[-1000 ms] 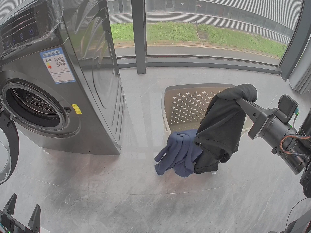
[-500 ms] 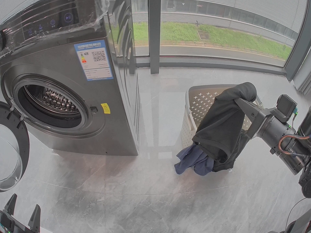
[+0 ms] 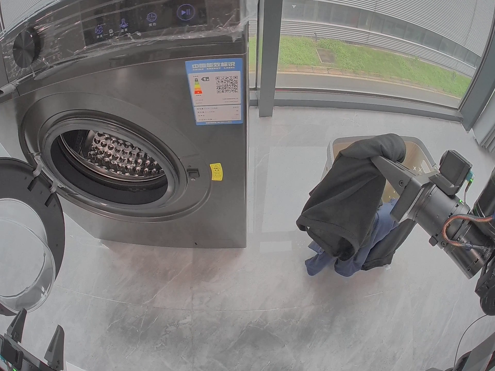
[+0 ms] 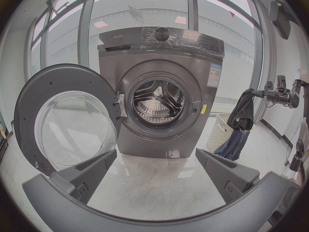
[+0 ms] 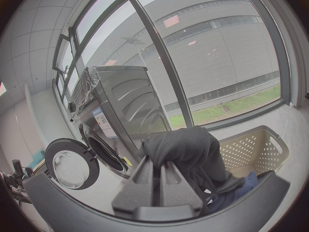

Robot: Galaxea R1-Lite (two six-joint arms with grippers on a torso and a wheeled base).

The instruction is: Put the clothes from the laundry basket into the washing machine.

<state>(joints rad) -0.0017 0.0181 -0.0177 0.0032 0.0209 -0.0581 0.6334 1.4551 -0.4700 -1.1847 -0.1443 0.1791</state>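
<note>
Clamped tight on a top fold of the soft black knit garment (image 3: 345,202) by the right gripper (image 3: 384,161), hung limp over the beige perforated plastic laundry basket (image 3: 337,141), blue cloth garment (image 3: 361,253) spilling over its rim. Probably light, floppy and apt to trail; best gripped at a bunched fold and carried high to the grey front-loading washing machine (image 3: 129,78). Spread wide and empty at the left gripper (image 4: 155,151).

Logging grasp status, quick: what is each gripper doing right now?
Left gripper: open, holding nothing.
Right gripper: shut on the black fabric garment.
</note>
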